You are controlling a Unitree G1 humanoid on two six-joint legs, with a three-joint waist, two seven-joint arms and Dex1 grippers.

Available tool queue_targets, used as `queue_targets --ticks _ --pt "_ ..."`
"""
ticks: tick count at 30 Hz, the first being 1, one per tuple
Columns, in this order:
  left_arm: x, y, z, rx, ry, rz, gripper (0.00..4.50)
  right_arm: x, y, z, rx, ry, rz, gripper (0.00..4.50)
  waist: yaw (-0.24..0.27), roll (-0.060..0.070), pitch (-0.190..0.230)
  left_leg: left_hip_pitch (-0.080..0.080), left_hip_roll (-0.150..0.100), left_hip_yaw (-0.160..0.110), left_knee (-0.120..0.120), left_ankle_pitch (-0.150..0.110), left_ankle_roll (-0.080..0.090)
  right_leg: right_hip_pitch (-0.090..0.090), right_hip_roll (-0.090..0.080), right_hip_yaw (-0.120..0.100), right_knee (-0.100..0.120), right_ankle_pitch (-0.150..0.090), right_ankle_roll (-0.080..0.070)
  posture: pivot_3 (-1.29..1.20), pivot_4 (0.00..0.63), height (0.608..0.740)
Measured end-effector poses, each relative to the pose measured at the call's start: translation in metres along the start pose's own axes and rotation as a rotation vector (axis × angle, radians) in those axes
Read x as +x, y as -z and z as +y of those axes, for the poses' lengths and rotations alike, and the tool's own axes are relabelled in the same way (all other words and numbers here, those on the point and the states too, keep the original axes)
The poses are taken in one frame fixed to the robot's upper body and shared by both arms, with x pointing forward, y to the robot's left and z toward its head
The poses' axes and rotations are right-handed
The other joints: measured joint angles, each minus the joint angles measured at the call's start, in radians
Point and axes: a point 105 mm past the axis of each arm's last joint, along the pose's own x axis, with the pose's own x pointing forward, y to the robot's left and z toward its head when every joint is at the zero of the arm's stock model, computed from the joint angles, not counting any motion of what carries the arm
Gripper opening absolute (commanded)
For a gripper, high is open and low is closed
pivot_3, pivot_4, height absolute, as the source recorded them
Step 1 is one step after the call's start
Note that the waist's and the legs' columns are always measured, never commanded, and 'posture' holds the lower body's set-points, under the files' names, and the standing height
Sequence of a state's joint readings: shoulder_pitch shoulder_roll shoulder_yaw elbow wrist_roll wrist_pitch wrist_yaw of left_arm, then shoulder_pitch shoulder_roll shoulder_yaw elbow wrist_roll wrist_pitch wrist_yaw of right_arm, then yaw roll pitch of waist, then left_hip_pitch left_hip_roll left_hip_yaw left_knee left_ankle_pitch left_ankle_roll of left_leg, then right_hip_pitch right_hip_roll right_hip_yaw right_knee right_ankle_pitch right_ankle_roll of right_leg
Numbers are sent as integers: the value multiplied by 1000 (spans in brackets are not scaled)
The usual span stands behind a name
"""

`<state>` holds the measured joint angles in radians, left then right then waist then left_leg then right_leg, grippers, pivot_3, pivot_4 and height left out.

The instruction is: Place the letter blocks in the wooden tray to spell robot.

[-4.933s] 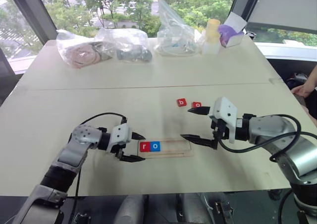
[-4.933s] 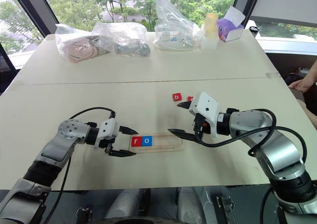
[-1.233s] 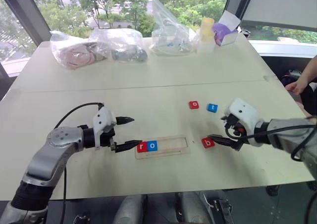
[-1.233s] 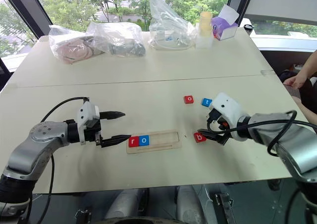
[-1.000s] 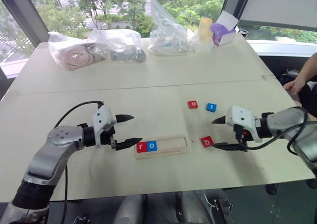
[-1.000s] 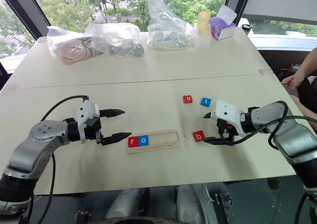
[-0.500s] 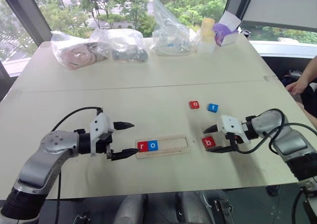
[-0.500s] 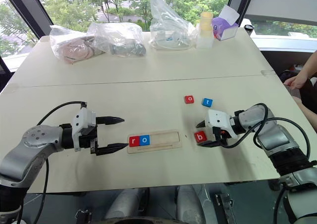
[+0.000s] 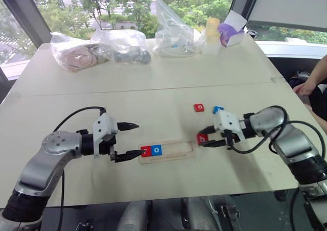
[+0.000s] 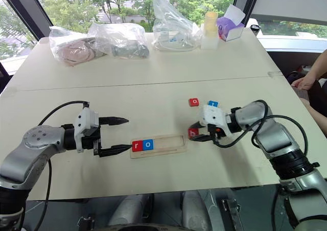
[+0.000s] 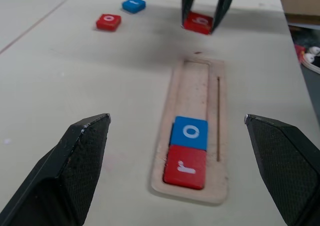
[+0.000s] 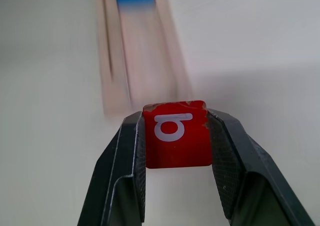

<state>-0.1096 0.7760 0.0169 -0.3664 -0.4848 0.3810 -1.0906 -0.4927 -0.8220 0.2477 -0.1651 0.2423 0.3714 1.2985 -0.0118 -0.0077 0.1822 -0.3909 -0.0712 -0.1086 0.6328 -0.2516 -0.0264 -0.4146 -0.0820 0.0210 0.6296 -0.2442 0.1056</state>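
Direction is what I watch now: the wooden tray (image 9: 167, 151) lies just to the left of my right hand (image 9: 203, 139) in the head view, low centre of the frame, with its long axis running left to right, so its open right end faces that hand. The right hand is pinched on the red b block (image 12: 176, 134), one finger on each side edge, the letter facing up. In the left wrist view the block sits just beyond the tray's empty end, close over the surface (image 9: 153, 83); I cannot tell whether it is lifted clear or touching.

The tray already carries a red r block (image 11: 184, 167) at its left end and a blue o block (image 11: 190, 133) touching it. The next free slot is right beside the o, so I judge the b must travel along the tray's length past two empty places.

My left hand (image 9: 131, 139) is spread wide at the tray's left end, one finger close to the rim near the r, holding nothing. The right arm is clearly the nearer one for this placement.

The red o block (image 9: 199, 108) and blue t block (image 9: 217, 109) lie just above the right hand in the frame, near each other and clear of the path. The raised rim is the only thing I see in the way.
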Motion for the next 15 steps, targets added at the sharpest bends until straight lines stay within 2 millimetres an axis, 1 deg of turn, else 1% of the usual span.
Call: queue_targets --ticks 2,3,5,7,10,15 --pt "-2 3 -3 -6 18 13 4500 11 -11 4 -9 -15 -19 1171 1 0 0 0 0 0 0 0 0 0 0 0 0 0 0 0 150 740" --pt "-3 4 -5 -11 27 21 4500 20 -15 7 -6 -27 -31 1171 1 0 0 0 0 0 0 0 0 0 -1 0 0 0 0 0 150 740" --pt "-4 6 -7 -11 41 28 4500 37 -18 10 6 -36 -34 1171 2 0 0 0 0 0 0 0 0 0 -1 0 0 0 0 0 150 740" --pt "-4 4 -8 2 47 23 4500 50 -18 14 11 -55 -28 1171 3 0 0 0 -1 0 0 0 0 0 -1 0 0 0 0 0 150 740" --pt "-4 4 -9 3 46 23 4500 60 -20 14 21 -59 -18 1171 1 0 0 0 -1 0 0 0 0 0 0 0 0 0 0 0 150 740" --pt "-3 2 -10 14 47 20 4500 68 -24 14 36 -55 -26 1171 0 0 0 0 -1 0 0 0 0 0 0 0 0 0 0 0 150 740"
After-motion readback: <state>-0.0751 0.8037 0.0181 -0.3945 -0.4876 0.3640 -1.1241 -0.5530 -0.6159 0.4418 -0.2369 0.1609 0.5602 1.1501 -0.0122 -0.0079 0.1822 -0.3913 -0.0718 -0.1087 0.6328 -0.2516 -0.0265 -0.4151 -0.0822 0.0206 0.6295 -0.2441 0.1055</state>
